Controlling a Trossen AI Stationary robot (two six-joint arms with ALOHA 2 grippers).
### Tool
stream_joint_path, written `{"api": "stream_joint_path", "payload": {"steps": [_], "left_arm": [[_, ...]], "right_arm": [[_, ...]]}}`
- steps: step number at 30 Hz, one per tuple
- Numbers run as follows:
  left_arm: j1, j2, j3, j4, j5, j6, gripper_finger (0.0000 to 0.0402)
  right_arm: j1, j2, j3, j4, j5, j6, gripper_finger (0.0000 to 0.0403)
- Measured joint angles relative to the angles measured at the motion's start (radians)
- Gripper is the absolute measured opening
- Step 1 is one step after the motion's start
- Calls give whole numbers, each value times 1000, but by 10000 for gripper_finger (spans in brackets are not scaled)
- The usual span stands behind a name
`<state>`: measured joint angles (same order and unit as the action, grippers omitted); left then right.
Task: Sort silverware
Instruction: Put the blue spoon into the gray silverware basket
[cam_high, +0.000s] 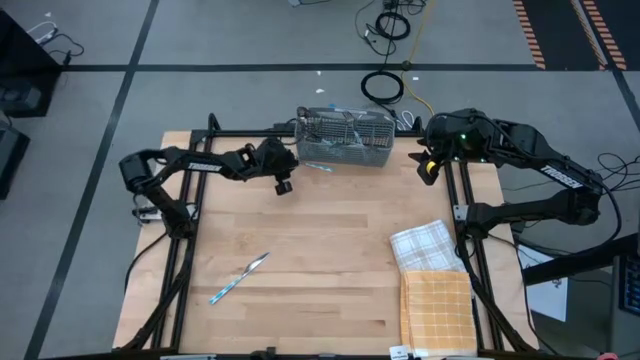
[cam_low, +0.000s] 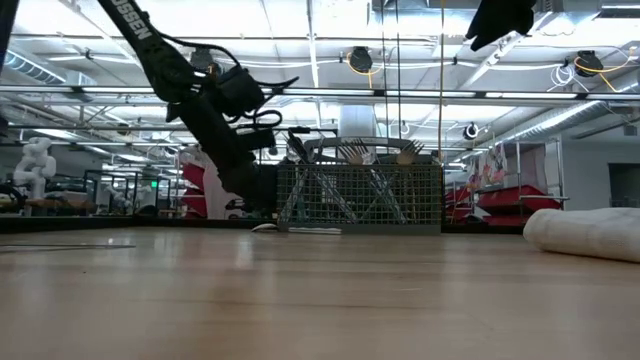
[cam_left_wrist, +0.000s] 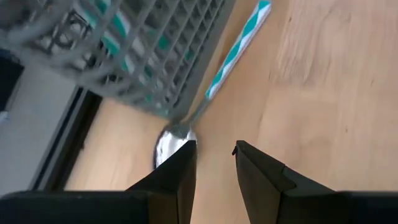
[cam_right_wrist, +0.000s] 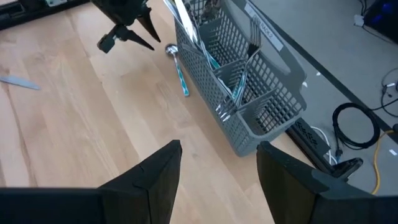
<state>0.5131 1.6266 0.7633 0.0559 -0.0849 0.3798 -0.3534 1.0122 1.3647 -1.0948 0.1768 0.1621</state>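
A spoon (cam_left_wrist: 217, 74) with a silver bowl (cam_left_wrist: 166, 142) and a teal-and-white striped handle lies flat on the table, along the near side of the grey wire caddy (cam_high: 345, 138). Several forks and other silverware stand in the caddy (cam_right_wrist: 245, 81). My left gripper (cam_left_wrist: 214, 149) is open and slants down just beside the spoon's bowl, one fingertip (cam_left_wrist: 186, 149) at its edge and apart from it in the right wrist view. A knife (cam_high: 240, 277) lies near the table's front left. My right gripper (cam_right_wrist: 217, 146) hangs open, high at the caddy's right end.
Two folded cloths lie at the table's right front: a white checked one (cam_high: 424, 244) and an orange one (cam_high: 437, 310). The wooden table top (cam_high: 330, 240) between the caddy and the knife is bare. Black frame rails run along both sides.
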Motion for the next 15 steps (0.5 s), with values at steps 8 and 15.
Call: {"api": "stream_joint_path", "payload": {"steps": [8,15], "left_arm": [[-24,82,117,-48,-81,76,118],[-23,173,193,-124,-92,74,118]], "right_arm": [[0,0,0,1,0,-27,199],[0,0,0,1,0,-28,199]]}}
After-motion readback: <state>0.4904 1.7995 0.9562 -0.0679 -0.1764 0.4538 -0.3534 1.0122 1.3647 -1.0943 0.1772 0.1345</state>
